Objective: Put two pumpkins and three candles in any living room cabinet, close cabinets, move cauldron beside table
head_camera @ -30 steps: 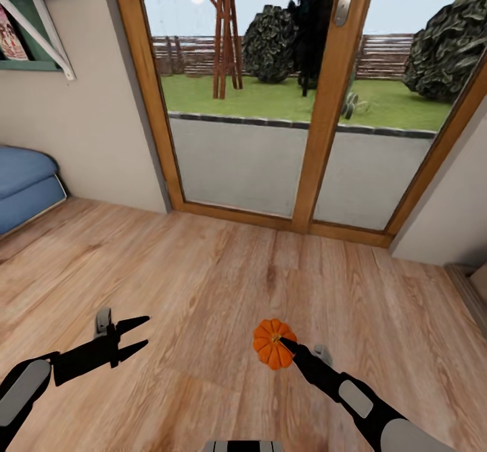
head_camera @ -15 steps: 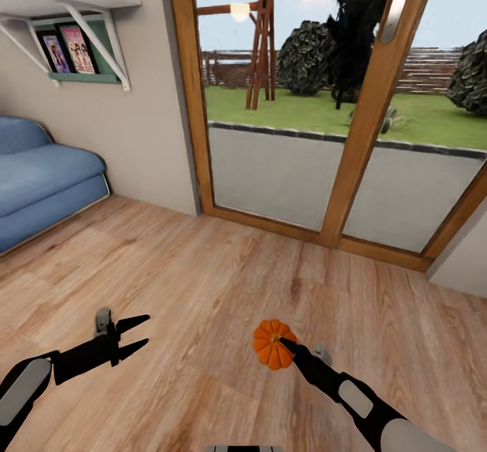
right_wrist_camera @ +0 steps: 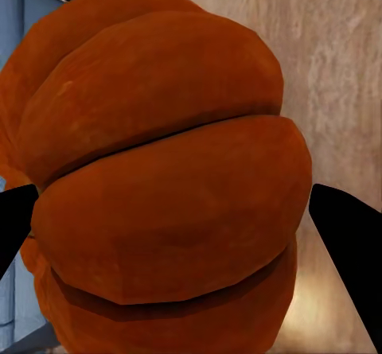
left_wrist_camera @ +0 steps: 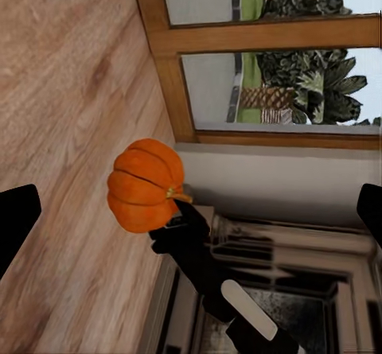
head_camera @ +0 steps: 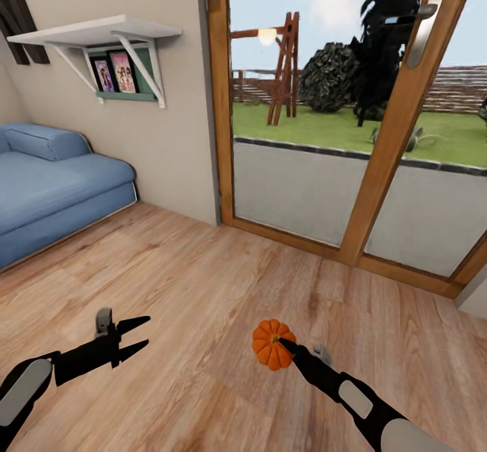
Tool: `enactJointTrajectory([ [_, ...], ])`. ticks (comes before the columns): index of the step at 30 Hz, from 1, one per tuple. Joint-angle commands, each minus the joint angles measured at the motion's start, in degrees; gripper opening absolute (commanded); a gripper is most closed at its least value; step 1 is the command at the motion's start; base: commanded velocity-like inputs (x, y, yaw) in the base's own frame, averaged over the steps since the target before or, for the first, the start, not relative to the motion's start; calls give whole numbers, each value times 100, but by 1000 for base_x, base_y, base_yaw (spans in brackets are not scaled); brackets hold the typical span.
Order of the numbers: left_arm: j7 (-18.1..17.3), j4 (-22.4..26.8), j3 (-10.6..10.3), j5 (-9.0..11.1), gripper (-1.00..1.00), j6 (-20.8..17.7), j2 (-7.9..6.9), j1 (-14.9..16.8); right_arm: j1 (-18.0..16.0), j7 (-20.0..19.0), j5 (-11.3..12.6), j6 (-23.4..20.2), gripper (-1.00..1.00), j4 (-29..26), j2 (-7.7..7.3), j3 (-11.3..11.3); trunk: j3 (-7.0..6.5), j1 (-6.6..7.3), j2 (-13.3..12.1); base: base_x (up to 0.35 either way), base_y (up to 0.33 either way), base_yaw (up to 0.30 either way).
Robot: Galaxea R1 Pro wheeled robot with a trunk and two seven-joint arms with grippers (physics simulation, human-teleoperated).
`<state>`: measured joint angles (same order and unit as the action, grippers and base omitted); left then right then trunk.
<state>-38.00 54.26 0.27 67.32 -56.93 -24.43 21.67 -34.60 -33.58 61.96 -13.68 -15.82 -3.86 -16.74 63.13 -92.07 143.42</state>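
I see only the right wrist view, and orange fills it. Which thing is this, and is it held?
Observer: A pumpkin; the head view shows the right gripper shut on it above the wooden floor.
Operator: Is the left gripper busy?
Observer: No, the left gripper is open and holds nothing.
Operator: What stands ahead of the robot?
Observer: A glass door with a wooden frame; a blue sofa is at the left.

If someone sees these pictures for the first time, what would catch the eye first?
First the bright orange pumpkin, held by the right gripper above the wooden floor. Next the big glass door ahead, with a garden behind it. At far left stands a blue sofa, and the left gripper hangs open.
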Motion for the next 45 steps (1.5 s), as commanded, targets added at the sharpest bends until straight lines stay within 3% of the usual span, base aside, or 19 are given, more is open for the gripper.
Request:
enactJointTrajectory([
  [1, -23, 4, -5, -16, 100, -20, -1, 3, -3, -7, 54, -33, -100, 0, -4, -22, -18, 3, 0, 0, 0, 10],
  [15, -14, 23, -44, -19, 100, -20, 15, 4, -3, -52, 61, -20, -100, 0, 5, -23, -328, 40, -19, -236, 0, 1],
  [30, -14, 23, -36, -24, 100, -20, 17, 4, -3, -27, 62, -40, -100, 0, 5, -14, -595, 369, -620, -144, 0, 0],
  [38, -14, 23, -37, -17, 100, -20, 17, 4, -3, 16, 53, -435, -100, -8, -10, -14, -690, 545, -941, -286, 0, 63],
  [45, -14, 23, -44, -19, 100, -20, 17, 4, -3, 31, 52, -515, -100, -169, -50, -16, -758, 698, -1222, -314, 0, 144],
])
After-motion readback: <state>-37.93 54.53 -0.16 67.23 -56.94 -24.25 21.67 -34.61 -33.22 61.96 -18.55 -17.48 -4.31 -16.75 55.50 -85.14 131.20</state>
